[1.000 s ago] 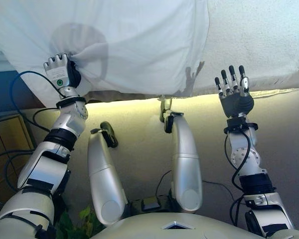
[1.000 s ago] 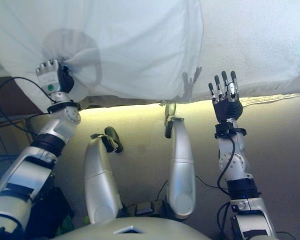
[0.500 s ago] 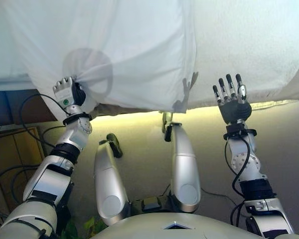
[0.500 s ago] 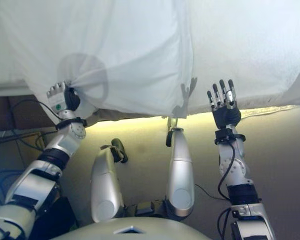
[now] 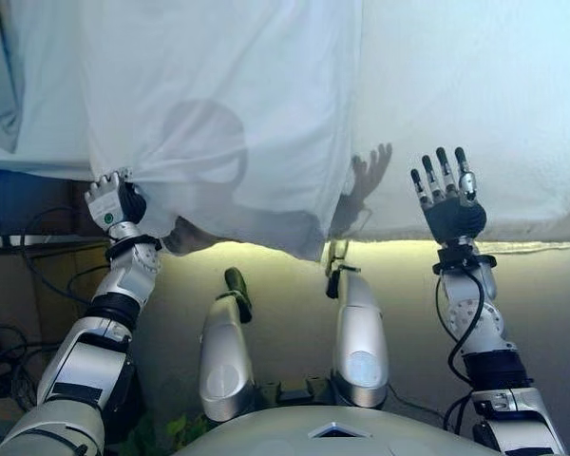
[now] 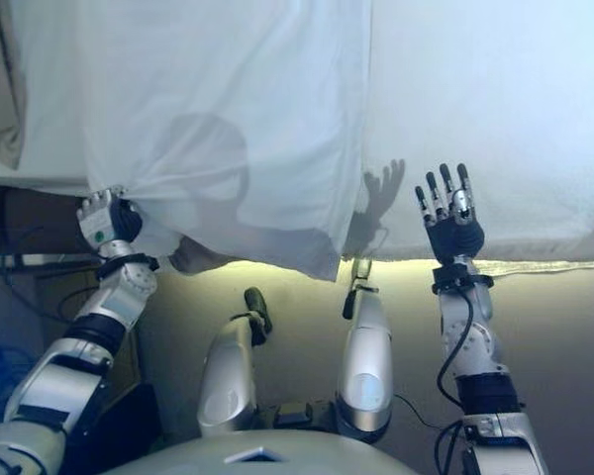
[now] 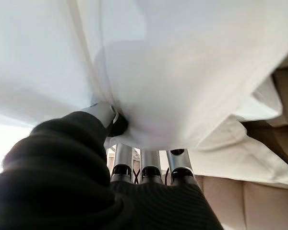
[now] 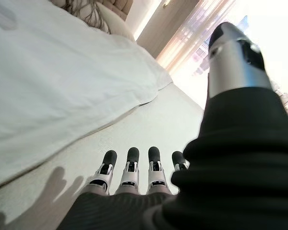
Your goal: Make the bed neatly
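A white duvet (image 5: 218,104) covers the left part of the bed and hangs over its near edge. My left hand (image 5: 109,201) is shut on a bunched fold of the duvet at that lower edge; in the left wrist view the cloth (image 7: 173,96) is pinched between thumb and fingers. To the right lies the white sheeted mattress (image 5: 494,85). My right hand (image 5: 449,195) is open, fingers straight and spread, held up just in front of the mattress edge and touching nothing. The right wrist view shows its fingers (image 8: 129,167) over the bare sheet (image 8: 149,124).
A pillow (image 8: 110,21) and a padded headboard (image 8: 117,5) lie at the far end of the bed in the right wrist view. The beige floor (image 5: 285,275) runs under the bed's near edge. Dark furniture (image 5: 19,204) stands at the left.
My left hand has drawn the duvet's bunched edge down over the bedside, so more cloth hangs there. The camera shifted too. My right hand stays raised and open.
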